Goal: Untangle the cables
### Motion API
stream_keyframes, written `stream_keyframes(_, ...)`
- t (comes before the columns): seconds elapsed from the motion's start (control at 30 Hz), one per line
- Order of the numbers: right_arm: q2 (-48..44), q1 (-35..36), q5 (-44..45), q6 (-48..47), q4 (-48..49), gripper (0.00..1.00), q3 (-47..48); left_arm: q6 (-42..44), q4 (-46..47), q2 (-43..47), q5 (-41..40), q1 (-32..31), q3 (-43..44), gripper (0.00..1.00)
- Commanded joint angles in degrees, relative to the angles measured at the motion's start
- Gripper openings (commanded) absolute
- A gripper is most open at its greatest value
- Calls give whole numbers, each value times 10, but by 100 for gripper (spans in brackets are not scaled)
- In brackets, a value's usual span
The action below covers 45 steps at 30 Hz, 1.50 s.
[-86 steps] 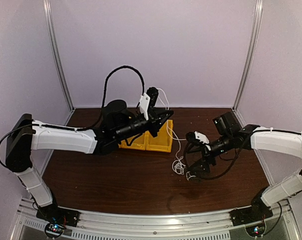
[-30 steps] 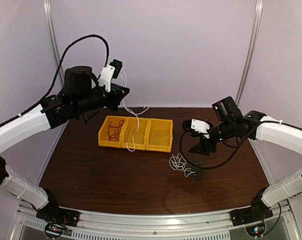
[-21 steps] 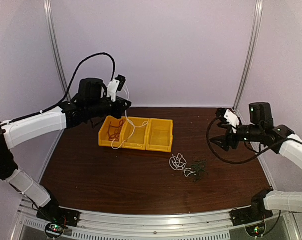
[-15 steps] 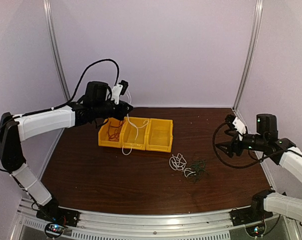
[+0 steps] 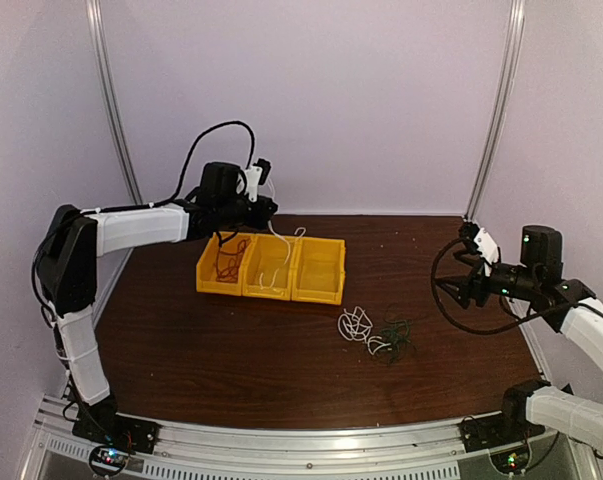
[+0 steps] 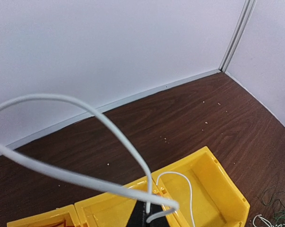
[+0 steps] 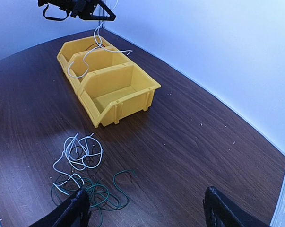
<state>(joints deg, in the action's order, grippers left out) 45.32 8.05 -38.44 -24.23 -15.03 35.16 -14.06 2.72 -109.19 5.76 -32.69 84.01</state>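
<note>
Left end effector [image 5: 265, 207]: pinching white cable [image 6: 85, 182], now lowered over middle compartment of yellow bin [image 5: 322, 277].
Right end effector [image 7: 146, 210]: spread, withdrawn from remaining tangle [image 5: 378, 335].

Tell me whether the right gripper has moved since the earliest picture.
Yes. The right gripper has drawn back rightward, away from the loose cables and the yellow bins, toward the right edge of the table.

Cable heap [image 5: 359, 325] right of bins [image 5: 316, 292]
</note>
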Motion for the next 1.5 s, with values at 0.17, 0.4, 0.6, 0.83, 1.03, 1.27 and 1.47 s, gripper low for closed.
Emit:
stream_keyframes(0.17,1,-14,3,-12,14,83,-11,48,134,-48,3,21,-16,0)
stream_keyframes(0.4,5,-16,1,-18,14,83,-13,24,169,18,-8,21,-143,0)
stream_keyframes(0.6,20,-16,-2,-22,13,83,-11,-6,224,72,-35,20,-248,0)
stream_keyframes(0.83,21,-16,-1,-24,10,83,-11,-35,315,137,-43,19,-343,0)
stream_keyframes(1.03,22,-16,1,-25,10,84,-11,-34,306,139,-41,18,-348,0)
stream_keyframes(1.27,16,-17,1,-26,7,84,-12,-19,215,54,-42,18,-226,0)
stream_keyframes(1.47,8,-19,4,-27,5,84,-13,9,176,-34,-30,18,-121,0)
